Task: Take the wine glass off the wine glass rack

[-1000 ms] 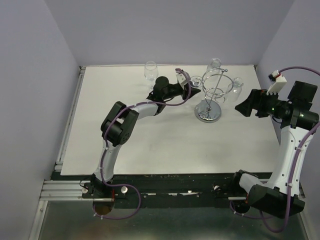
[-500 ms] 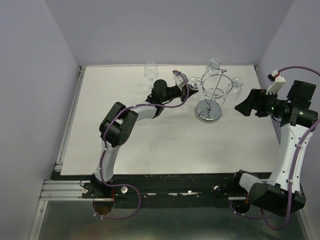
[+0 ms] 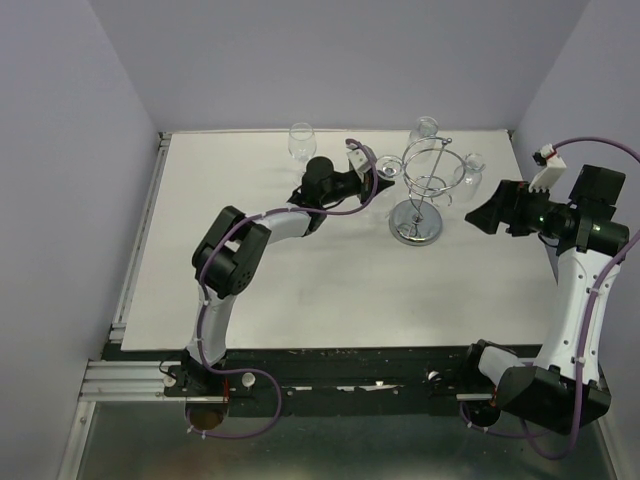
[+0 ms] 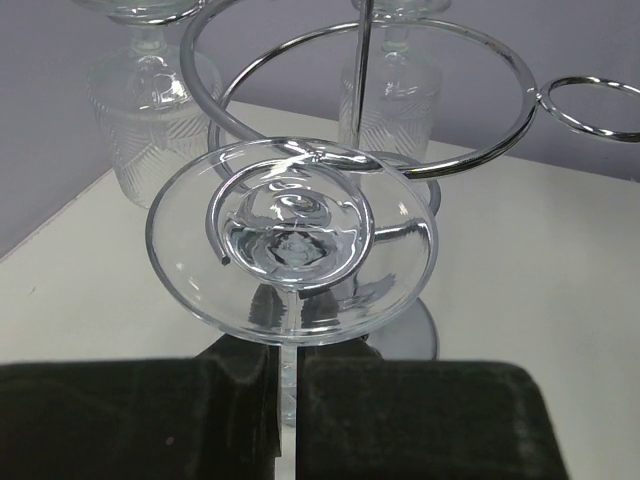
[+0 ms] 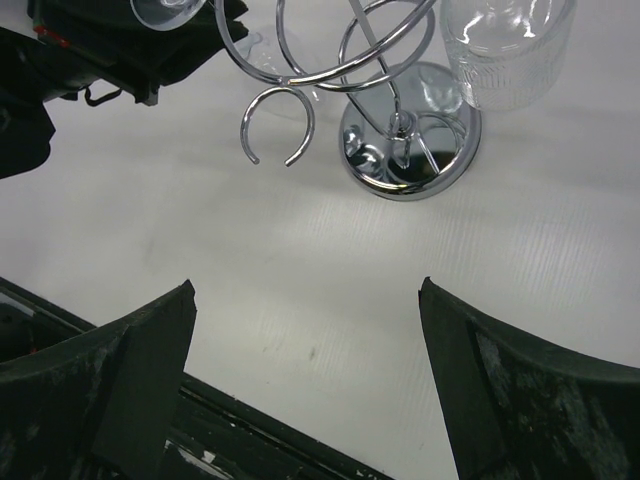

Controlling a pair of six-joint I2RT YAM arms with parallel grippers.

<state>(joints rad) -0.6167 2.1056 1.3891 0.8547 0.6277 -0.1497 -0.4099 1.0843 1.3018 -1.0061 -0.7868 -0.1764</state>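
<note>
- Table (image 3: 250, 280): white top; clock directions below are read on the overhead view, with 12 o'clock at the far edge.
- Standing glass (image 3: 300, 140): upright at the far edge, at about 11 o'clock from the table's centre, well apart from the rack.
- Left gripper (image 4: 290, 420): reaches out to the rack's 9 o'clock side. Its dark pads (image 4: 400, 420) are pressed together on the thin stem of the wine glass, which passes between them.
- Wine glass (image 4: 290, 245): clear, hanging bowl-down at 9 o'clock on the rack. In the left wrist view its round foot overlaps one of the rack's open outer loops, so it is still at the rack.
- Wine glass rack (image 3: 425, 185): chrome wire stand at about 2 o'clock from the table's centre, upright on its round disc base, with a thin central post and a ring top.
- Second hanging glass (image 3: 427, 128): at the rack's 12 o'clock.
- Third hanging glass (image 3: 470, 175): at the rack's 3 o'clock.
- Right gripper (image 5: 305, 370): at about 4 o'clock from the rack and apart from it. Its jaws are spread wide and hold nothing, and its camera faces the rack's base.
</note>
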